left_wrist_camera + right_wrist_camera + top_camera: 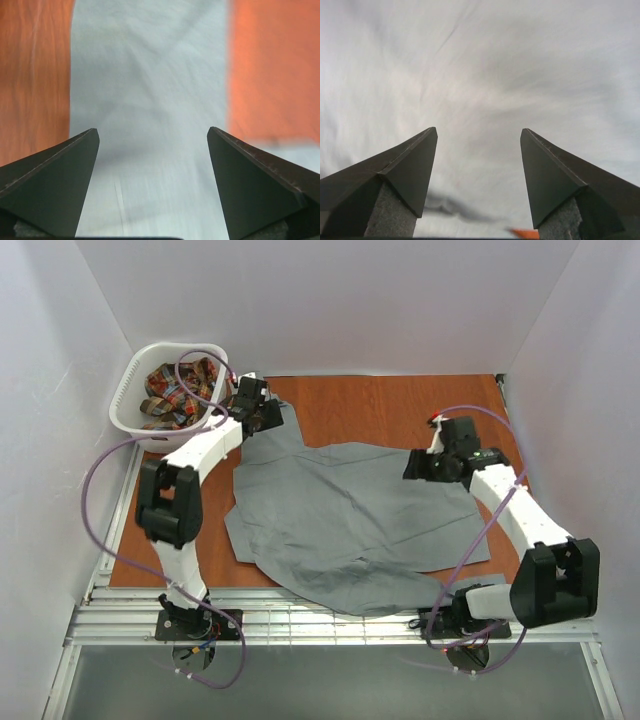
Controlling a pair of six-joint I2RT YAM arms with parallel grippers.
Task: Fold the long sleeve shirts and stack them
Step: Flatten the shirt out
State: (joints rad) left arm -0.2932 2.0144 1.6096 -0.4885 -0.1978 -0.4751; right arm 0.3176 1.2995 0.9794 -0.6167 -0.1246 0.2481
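Grey shirt point(340, 515) of soft cloth lies creased, spread on smooth orange table point(400, 408).

Two long sleeve shirts are showing: one plain grey shirt point(350, 520) and one red, green and yellow plaid shirt point(180, 390). One white plastic laundry basket point(135, 428) is standing in view. One orange-brown table point(400, 405) is showing. Two arms are showing: one left arm point(205, 445) and one right arm point(515, 505). Two grippers are showing, the left gripper point(152, 132) and the right gripper point(478, 131), each presenting two fingers.
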